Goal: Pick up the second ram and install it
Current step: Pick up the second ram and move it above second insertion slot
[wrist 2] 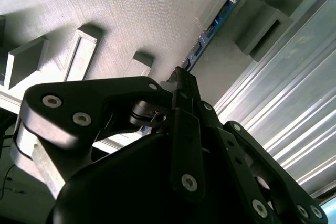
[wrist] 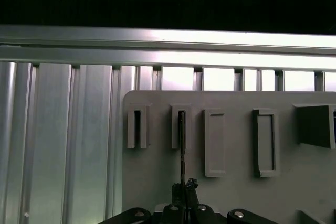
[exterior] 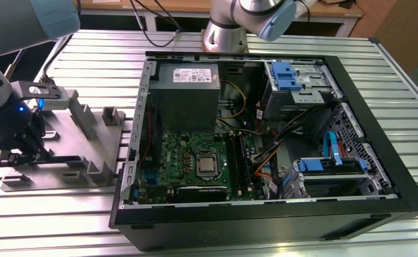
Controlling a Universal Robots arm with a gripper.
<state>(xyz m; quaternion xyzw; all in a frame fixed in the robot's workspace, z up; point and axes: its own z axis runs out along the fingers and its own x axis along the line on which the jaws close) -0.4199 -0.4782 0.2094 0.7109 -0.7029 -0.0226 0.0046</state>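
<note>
Claw sits low over the holder, its fingers drawn in close on the near end of the ram. From the wrist views I judge it pinches the stick by its two flat faces. I cannot tell how firm the hold is.

Slatted metal table carries everything. On it lies the open case, with the motherboard flat on its floor and the black slots beside the silver chip. Just beside the case, on the exterior view's left, lies the grey holder, a plate with several raised pockets.

In both wrist views the ram stands on edge in one narrow pocket, running from that pocket straight to the claw. It has not left the holder, so the pick is the step in hand and the install is not begun.

To do it well, I would keep the fingers square on the flat faces and centred on the stick's thin edge. The pull should run in line with the pocket, with no twist or sideways lean. The pocket walls hug the stick closely, so a skewed pull could jam it or tip it in the grip.
</note>
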